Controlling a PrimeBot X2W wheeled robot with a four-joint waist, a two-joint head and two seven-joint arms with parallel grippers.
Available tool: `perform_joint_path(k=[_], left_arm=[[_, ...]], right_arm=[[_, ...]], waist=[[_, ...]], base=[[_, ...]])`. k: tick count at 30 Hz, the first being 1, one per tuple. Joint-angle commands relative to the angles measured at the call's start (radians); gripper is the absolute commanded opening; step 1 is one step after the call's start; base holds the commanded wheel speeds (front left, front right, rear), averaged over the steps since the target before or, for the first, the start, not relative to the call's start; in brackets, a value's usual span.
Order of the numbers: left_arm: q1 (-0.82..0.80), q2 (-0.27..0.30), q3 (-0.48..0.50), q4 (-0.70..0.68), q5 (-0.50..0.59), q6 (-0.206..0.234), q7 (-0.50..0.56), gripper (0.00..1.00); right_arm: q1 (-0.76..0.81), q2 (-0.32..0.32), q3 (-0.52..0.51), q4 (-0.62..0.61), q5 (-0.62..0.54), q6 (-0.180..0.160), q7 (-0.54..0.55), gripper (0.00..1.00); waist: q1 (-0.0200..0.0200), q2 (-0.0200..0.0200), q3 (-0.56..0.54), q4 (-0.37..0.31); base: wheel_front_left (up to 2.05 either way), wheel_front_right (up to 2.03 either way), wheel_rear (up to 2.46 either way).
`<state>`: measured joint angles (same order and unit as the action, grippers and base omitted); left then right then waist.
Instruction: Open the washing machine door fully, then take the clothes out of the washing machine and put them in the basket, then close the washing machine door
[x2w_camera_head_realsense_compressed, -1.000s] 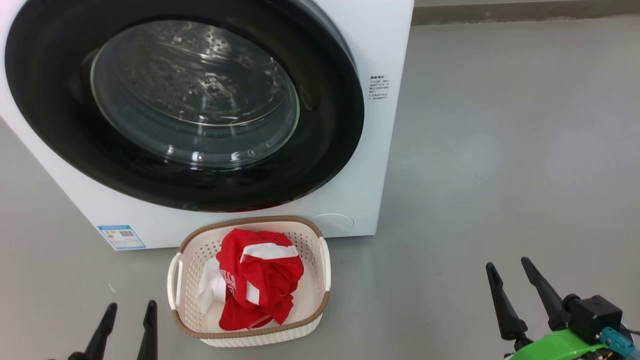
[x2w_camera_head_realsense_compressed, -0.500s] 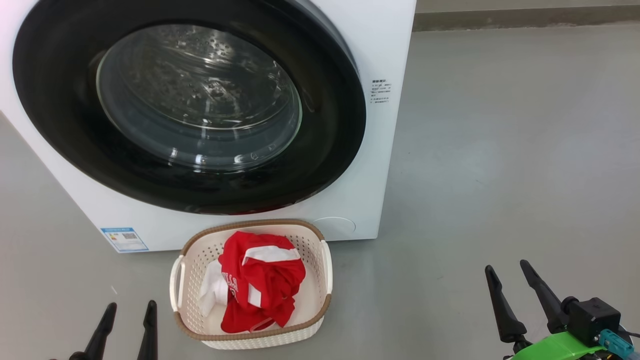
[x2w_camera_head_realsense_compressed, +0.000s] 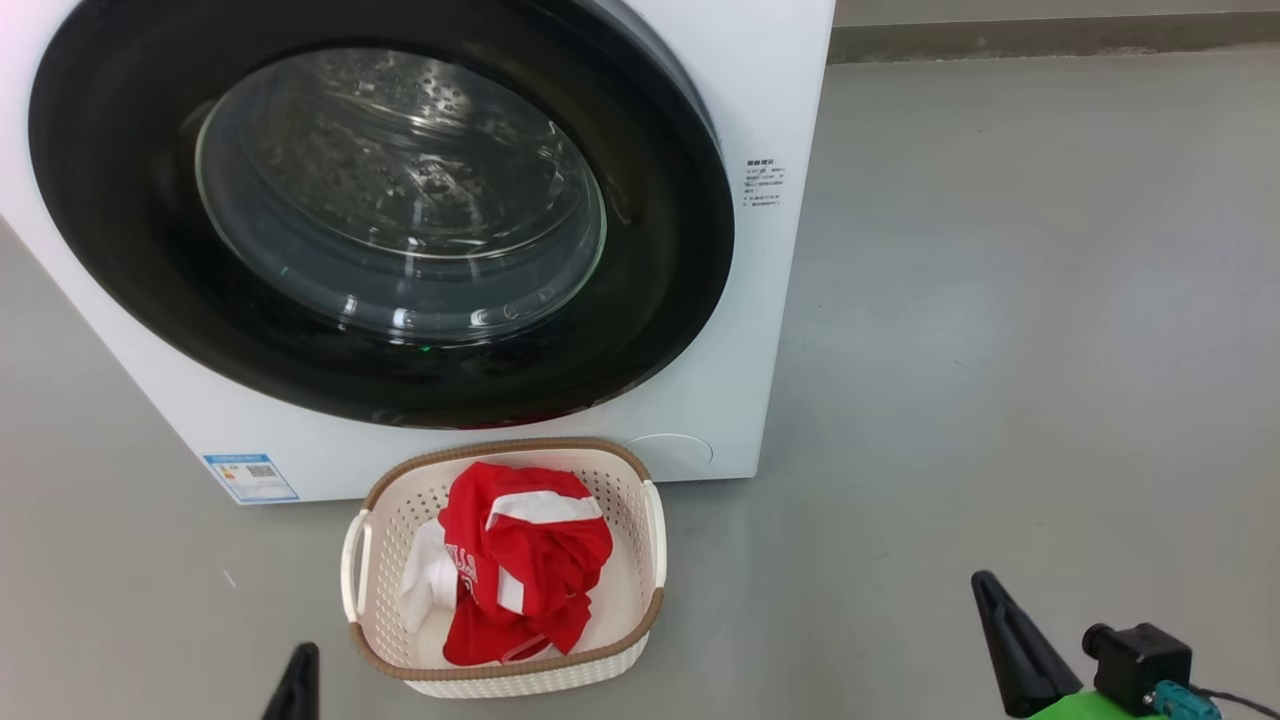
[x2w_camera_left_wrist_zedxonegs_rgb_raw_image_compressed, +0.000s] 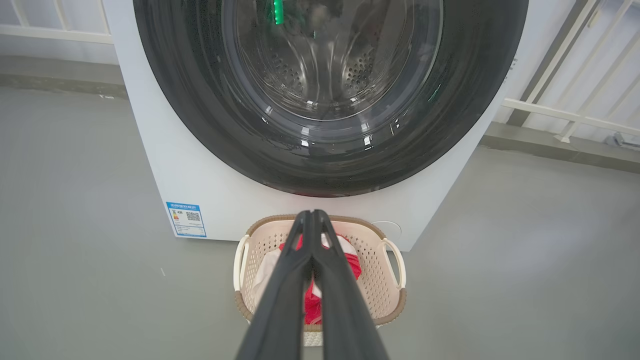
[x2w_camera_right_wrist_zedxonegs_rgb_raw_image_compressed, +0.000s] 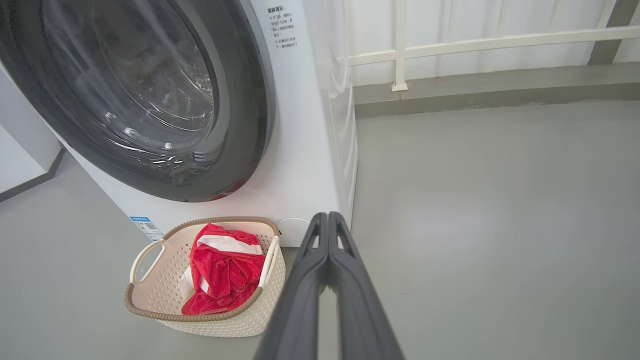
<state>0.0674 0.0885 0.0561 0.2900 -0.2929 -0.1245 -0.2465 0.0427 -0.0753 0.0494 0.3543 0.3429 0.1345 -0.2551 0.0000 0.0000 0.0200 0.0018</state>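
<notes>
You have a smooth grey floor in front of you, and on it stands the big white boxy front-loading washing machine. Its large round door, a wide glossy black ring around a clear domed glass bowl, lies flat against the machine's front, shut. Through the glass you can see the perforated steel drum.

Just in front of the machine, below the door's lower edge, sits the small cream-white perforated plastic basket with a brown woven-look rim and two side handles. The bright red fabric clothes with white panels and white lettering lie bunched inside it, piled toward the middle and the left handle.

Your left gripper hangs above the floor on the near side of the basket, pointing at it, its two long dark fingers pressed together with nothing between them. Your right gripper hovers off to the basket's right, aimed at the machine's lower right corner, also closed on nothing.

A small blue label sits low on the machine's front left, and a patch of printed text is right of the door.
</notes>
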Motion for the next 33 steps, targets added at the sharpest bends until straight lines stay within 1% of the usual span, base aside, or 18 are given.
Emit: perform_joint_path(k=[1, 5, 9, 14, 33], left_arm=[[0.0, -0.004, 0.0, 0.006, -0.003, 0.0, 0.001, 0.0], [-0.004, -0.015, -0.001, 0.025, -0.027, 0.0, 0.008, 0.0], [-0.008, -0.016, 0.001, 0.021, -0.07, 0.0, 0.02, 0.0], [-0.015, -0.017, 0.003, 0.019, -0.122, -0.001, 0.034, 0.0], [-0.043, -0.02, 0.012, 0.009, -0.322, -0.002, 0.088, 0.0]], right_arm=[[0.0, 0.002, 0.0, 0.006, 0.003, 0.0, 0.001, 0.0], [-0.003, 0.009, -0.003, 0.023, 0.027, 0.0, 0.007, 0.0], [-0.006, 0.009, -0.007, 0.018, 0.068, 0.0, 0.018, 0.0], [-0.013, 0.009, -0.013, 0.013, 0.119, 0.0, 0.032, 0.0], [-0.036, 0.01, -0.035, -0.007, 0.314, -0.001, 0.086, 0.0]], waist=[[0.0, 0.0, 0.0, 0.0], [0.0002, 0.0, 0.0, 0.0], [0.0024, 0.0, -0.003, 0.0], [0.0002, 0.0, -0.002, 0.0], [0.0, 0.0, -0.004, 0.0]], base=[[0.0, 0.0, 0.0], [0.0, 0.0, 0.0], [0.0, 0.0, 0.0], [0.0, 0.0, 0.0], [0.0, 0.0, 0.0]])
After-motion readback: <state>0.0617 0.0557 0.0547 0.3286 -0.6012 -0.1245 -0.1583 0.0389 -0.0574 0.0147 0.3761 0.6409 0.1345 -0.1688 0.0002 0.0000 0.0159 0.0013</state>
